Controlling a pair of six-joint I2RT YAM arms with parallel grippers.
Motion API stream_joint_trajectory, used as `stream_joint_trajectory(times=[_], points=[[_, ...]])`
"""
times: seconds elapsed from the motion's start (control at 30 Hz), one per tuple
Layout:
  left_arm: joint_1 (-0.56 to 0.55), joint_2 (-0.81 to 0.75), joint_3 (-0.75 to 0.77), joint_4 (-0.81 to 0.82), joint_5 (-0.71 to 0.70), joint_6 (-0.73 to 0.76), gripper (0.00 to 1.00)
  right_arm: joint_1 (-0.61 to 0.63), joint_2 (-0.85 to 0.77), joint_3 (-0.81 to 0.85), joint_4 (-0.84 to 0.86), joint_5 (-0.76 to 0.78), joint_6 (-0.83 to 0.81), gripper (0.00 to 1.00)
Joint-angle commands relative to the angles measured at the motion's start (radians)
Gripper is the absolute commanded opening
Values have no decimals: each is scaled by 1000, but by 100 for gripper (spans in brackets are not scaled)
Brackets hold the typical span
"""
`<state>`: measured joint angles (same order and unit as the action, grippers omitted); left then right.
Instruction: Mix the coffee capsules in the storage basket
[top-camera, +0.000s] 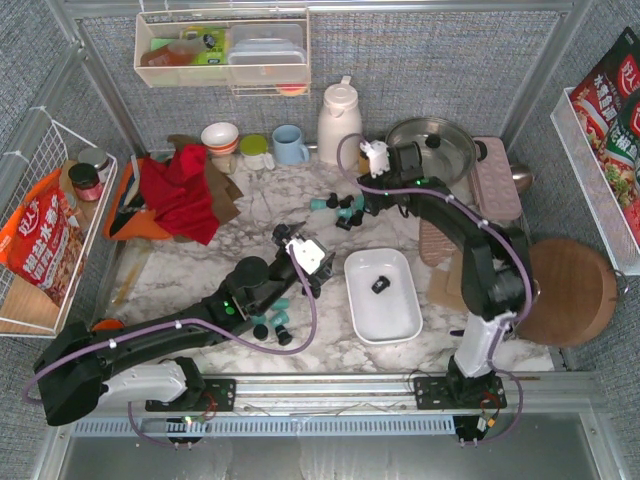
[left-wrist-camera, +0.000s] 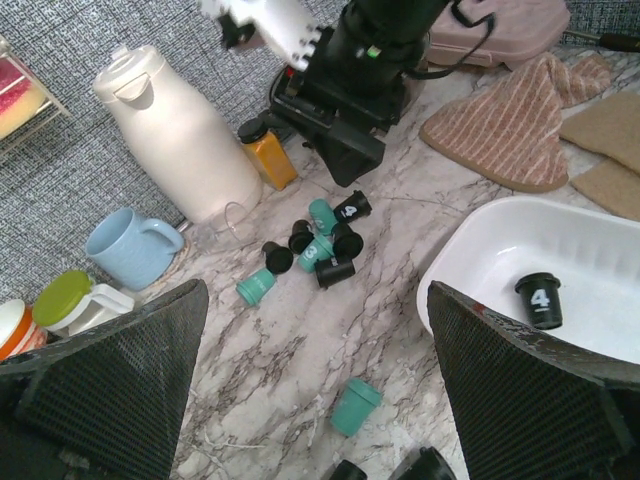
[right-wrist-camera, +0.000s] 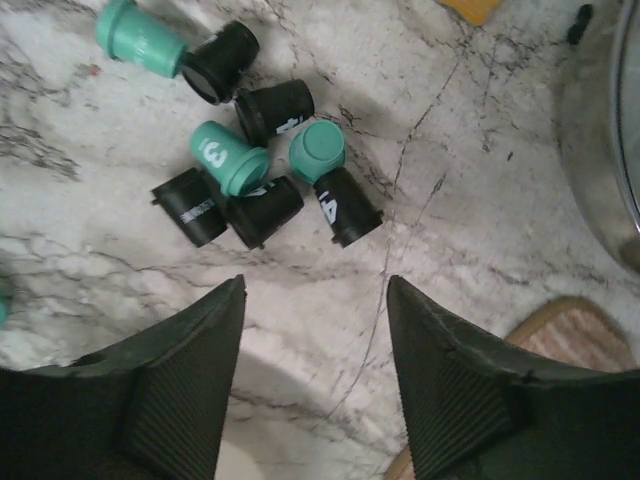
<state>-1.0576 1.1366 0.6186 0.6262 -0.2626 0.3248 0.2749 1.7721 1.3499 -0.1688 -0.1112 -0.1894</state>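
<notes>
1. Jaws on the left gripper (left-wrist-camera: 318, 390) and the right gripper (right-wrist-camera: 315, 360) both gape wide, holding nothing.
2. One black pod (top-camera: 381, 285) lies in the white tray (top-camera: 385, 318), right of centre.
3. Teal and black pods (top-camera: 340, 207) cluster just beyond the tray, beside the right gripper.
4. A smaller group (top-camera: 272, 325) lies left of the tray, nearer.

Black arms (top-camera: 470, 245), purple cables (top-camera: 311, 300), ribbed fingers (right-wrist-camera: 180, 400)

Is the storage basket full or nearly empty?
Nearly empty: the storage basket holds one black capsule; other capsules lie on the table.
</notes>
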Motion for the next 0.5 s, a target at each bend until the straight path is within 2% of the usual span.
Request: stream_joint_trajectory(times=[0.0,0.1,0.47], points=[[1,-1,0,14,-10,15,99,-24,165,183,-193,-79,-155,57],[1,-7,-4,18,-15,21,99,-35,266,289,-257,-70,-170,52],[1,-2,-11,29,-14,26,99,-37,446,452,-323,-45,-235,52]])
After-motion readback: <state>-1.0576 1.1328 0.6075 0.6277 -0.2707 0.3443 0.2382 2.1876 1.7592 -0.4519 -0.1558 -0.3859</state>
